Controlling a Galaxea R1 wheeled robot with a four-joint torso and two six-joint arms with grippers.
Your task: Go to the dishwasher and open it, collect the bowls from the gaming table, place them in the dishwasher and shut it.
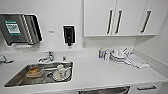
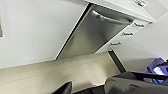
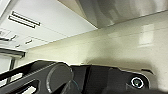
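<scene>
Head view: counter (image 1: 100, 72) edge above dishwasher (image 1: 105, 90)

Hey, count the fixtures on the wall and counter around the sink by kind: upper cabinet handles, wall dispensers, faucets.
upper cabinet handles: 3
wall dispensers: 2, the steel dispenser and the black dispenser
faucet: 1
Total: 6

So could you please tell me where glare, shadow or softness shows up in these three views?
Head view: evenly bright, the white counter nearly washed out, the dishes in the sink soft. Left wrist view: pale streaks of reflected light on the dishwasher front, a dark blurred robot part in the foreground. Right wrist view: bright patches of light on the glossy floor, with shadow just above the robot's body.
</scene>
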